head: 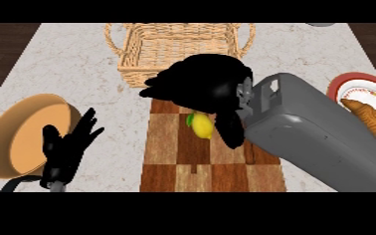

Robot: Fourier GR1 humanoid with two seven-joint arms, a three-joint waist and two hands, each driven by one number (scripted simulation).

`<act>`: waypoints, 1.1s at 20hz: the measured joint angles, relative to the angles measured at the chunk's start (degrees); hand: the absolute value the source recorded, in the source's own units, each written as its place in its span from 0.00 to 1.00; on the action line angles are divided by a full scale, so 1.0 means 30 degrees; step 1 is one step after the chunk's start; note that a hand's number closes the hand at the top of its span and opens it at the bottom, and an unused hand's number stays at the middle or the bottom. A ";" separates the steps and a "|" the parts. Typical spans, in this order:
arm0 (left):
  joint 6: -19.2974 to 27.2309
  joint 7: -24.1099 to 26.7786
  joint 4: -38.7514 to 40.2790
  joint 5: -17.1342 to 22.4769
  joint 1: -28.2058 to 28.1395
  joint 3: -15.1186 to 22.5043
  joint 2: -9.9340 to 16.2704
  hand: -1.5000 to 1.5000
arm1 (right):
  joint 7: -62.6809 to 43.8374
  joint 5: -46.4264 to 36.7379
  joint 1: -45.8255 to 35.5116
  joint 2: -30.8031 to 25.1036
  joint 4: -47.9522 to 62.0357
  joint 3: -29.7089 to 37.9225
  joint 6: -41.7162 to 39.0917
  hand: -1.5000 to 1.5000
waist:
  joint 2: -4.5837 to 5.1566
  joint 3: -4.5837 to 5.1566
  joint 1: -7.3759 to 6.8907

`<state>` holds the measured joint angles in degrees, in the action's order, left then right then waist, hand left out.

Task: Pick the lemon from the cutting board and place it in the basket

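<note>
Head view: the right robot hand (209, 87) hangs over the cutting board (176, 152), fingers stretched out above the lemon (201, 125), which shows beneath the palm; whether it is lifted off the board cannot be told. Risk: the lemon could slip out and roll off the board's edge. The basket (176, 50) lies just beyond, its near rim close. The left robot hand (67, 144) rests open beside a bowl (29, 134).

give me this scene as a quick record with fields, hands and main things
lemon: seen against the cutting board, lifted or not can't be told, under the right hand
right hand: above the lemon, fingers stretched out to the left
left hand: open, resting at the lower left, fingers up
basket: wicker, beyond the board's far end, nothing seen inside
bowl: at the left edge
plate: at the right edge, a croissant on it
</note>
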<state>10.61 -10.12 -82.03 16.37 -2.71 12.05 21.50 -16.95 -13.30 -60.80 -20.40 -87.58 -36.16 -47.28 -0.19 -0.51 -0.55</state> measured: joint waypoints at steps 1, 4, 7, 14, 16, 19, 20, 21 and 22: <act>0.0004 -0.0032 0.0011 -0.0016 0.0022 -0.0071 -0.0010 0.50 | 0.0336 -0.0503 0.0099 0.0000 0.0215 -0.0137 0.0134 0.00 | 0.0004 -0.0002 -0.0016; -0.0335 0.0134 0.0039 0.0077 -0.0057 -0.0220 0.0024 0.50 | 0.1010 -0.1960 0.0881 0.0025 0.0384 -0.0981 0.0678 0.00 | 0.0000 0.0004 -0.0003; -0.0201 -0.0079 0.0093 -0.0122 0.0020 -0.0264 -0.0067 0.50 | 0.1738 -0.2973 0.1086 0.0373 0.1255 -0.1365 0.0979 0.00 | 0.0004 -0.0011 -0.0033; -0.0331 -0.0447 0.0080 -0.0265 0.0030 -0.0556 -0.0133 0.50 | 0.3530 -0.5198 0.2481 0.0711 0.2177 -0.1971 0.2382 0.00 | -0.0020 -0.0028 0.0008; -0.0483 -0.0446 0.0015 -0.0163 -0.0063 -0.0684 -0.0185 0.50 | 0.4097 -0.5836 0.2938 0.0735 0.2411 -0.2153 0.2855 0.00 | -0.0023 -0.0013 0.0024; -0.0590 -0.0499 -0.0391 -0.0246 -0.0300 -0.0681 -0.0216 0.50 | 0.4752 -0.6676 0.3230 0.0849 0.3027 -0.2168 0.3333 0.00 | -0.0025 0.0010 0.0016; -0.0532 -0.0444 -0.0292 -0.0343 -0.0310 -0.0679 -0.0309 0.50 | 0.4918 -0.6891 0.3226 0.0930 0.3248 -0.2148 0.3402 0.00 | -0.0026 0.0002 0.0020; -0.0626 -0.0293 -0.0457 -0.0343 -0.0482 -0.0723 -0.0270 0.50 | 0.5344 -0.7177 0.3388 0.0815 0.3549 -0.2149 0.3733 0.00 | -0.0025 0.0010 -0.0001; -0.0588 -0.0328 -0.0482 -0.0440 -0.0520 -0.0728 -0.0293 0.50 | 0.5500 -0.7339 0.3399 0.0898 0.3643 -0.2062 0.3743 0.00 | -0.0025 0.0008 0.0014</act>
<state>8.84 -11.11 -83.48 15.05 -4.27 9.87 20.62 -0.45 -35.32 -50.61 -17.70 -76.65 -42.35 -36.05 -0.27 -0.49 -0.51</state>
